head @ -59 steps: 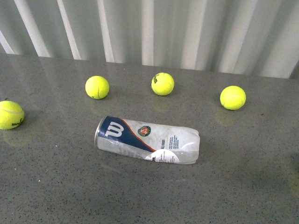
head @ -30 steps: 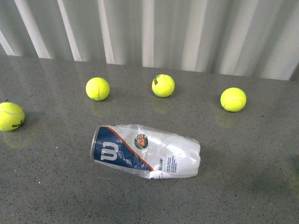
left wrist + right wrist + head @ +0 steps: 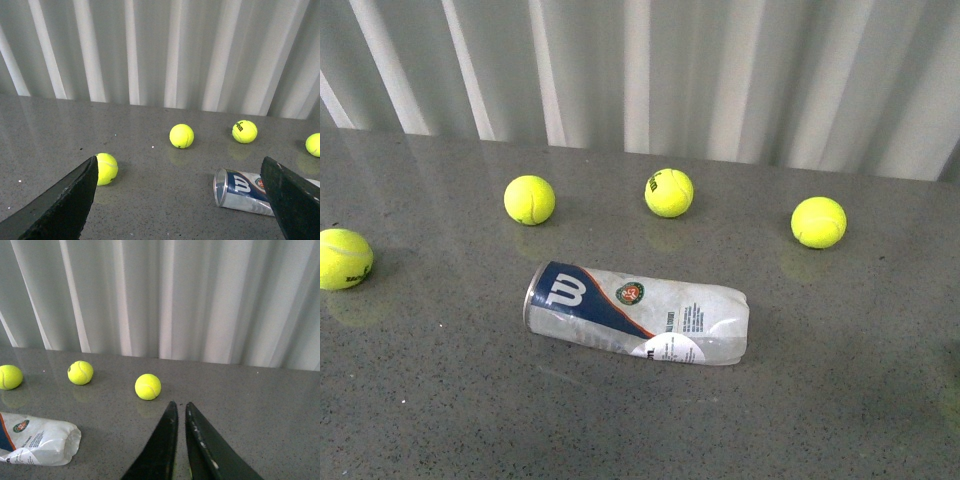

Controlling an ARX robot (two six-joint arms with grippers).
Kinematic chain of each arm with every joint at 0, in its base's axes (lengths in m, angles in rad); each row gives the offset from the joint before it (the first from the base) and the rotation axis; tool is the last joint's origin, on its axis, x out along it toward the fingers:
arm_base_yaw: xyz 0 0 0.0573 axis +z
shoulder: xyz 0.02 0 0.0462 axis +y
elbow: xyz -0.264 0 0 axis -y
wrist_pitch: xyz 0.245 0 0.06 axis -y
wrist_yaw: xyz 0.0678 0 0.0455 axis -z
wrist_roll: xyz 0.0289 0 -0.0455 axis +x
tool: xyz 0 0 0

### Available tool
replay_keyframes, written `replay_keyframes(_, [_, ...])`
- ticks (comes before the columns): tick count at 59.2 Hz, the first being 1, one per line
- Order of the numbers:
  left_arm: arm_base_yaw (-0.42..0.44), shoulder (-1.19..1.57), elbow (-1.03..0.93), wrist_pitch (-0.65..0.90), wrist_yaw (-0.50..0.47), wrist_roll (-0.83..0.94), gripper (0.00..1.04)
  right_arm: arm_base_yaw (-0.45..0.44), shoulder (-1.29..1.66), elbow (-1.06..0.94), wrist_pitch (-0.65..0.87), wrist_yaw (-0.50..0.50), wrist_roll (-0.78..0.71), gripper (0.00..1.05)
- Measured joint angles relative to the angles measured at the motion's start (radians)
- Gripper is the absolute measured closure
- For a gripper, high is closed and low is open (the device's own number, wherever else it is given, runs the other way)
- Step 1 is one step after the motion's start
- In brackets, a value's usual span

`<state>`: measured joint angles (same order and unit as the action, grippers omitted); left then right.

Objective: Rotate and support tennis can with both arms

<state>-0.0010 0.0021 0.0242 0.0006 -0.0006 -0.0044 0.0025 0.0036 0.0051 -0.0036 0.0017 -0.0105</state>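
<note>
Since half a second ago the tennis can (image 3: 635,315) has rolled about its long axis, bringing the W label upward. It lies on its side mid-bench (image 3: 440,400), metal rim to the left. Left hand (image 3: 179,161) is spread wide and empty; right hand (image 3: 180,404) is pinched almost closed on nothing, and neither touches the can. Judged step: approach. Next, the left hand goes to the rim end and the right hand to the crumpled end, to brace it.

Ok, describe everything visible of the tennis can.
The tennis can is a clear, dented plastic tube lying on its side on the grey table. Metal rim and navy Wilson label with orange stripe at its left end; round red-green logo and white text patch mid-body; crumpled right end. Only the table touches it.
</note>
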Motion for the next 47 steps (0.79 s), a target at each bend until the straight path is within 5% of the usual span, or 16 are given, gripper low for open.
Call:
replay_keyframes(13, [0.000,0.005,0.002,-0.006,-0.001,0.003,0.07,0.000,0.000,0.000,0.000,0.000,0.000,0.52])
replay_keyframes(20, [-0.034,0.256,0.196,-0.420,-0.100,0.080,0.07,0.000,0.000,0.000,0.000,0.000,0.000,0.29])
replay_keyframes(24, [-0.085,0.296,0.249,-0.468,-0.166,0.118,0.07,0.000,0.000,0.000,0.000,0.000,0.000,0.17])
replay_keyframes(29, [-0.146,0.361,0.309,-0.396,-0.203,0.164,0.07,0.000,0.000,0.000,0.000,0.001,0.001,0.05])
replay_keyframes(47, [-0.200,1.167,0.575,0.180,-0.003,0.165,0.07,0.000,0.000,0.000,0.000,0.000,0.001,0.07])
